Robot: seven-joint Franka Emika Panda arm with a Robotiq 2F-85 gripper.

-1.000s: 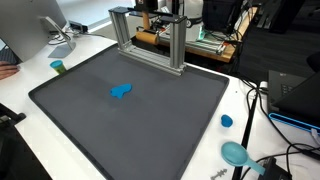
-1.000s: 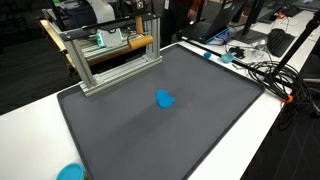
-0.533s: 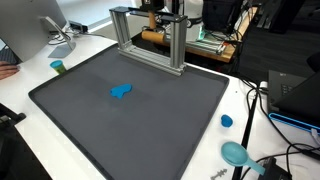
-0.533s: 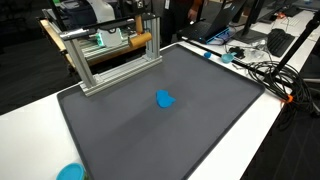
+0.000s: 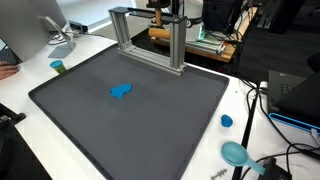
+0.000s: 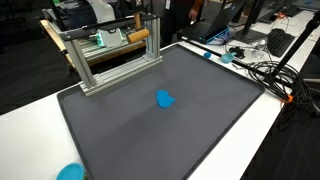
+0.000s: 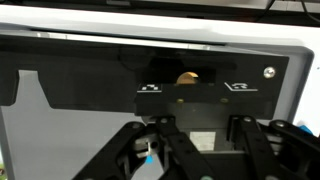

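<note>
My gripper (image 5: 166, 20) hangs in front of the aluminium frame (image 5: 150, 40) at the back of the dark mat (image 5: 130, 120). It appears shut on a wooden block (image 5: 167, 34), which also shows in an exterior view (image 6: 138, 36). The wrist view shows my dark fingers (image 7: 205, 150) close together at the bottom, with a pale patch between them. A small blue object (image 5: 121, 91) lies alone near the middle of the mat, far from the gripper, and it shows in both exterior views (image 6: 165, 98).
A green cup (image 5: 58, 66) stands off the mat's edge. A small blue cap (image 5: 226, 121) and a blue scoop (image 5: 235, 152) lie on the white table. Cables (image 6: 265, 70) run along one side. Equipment stands behind the frame.
The wooden block and my gripper have shifted sideways along the front of the frame. The blue object has not moved.
</note>
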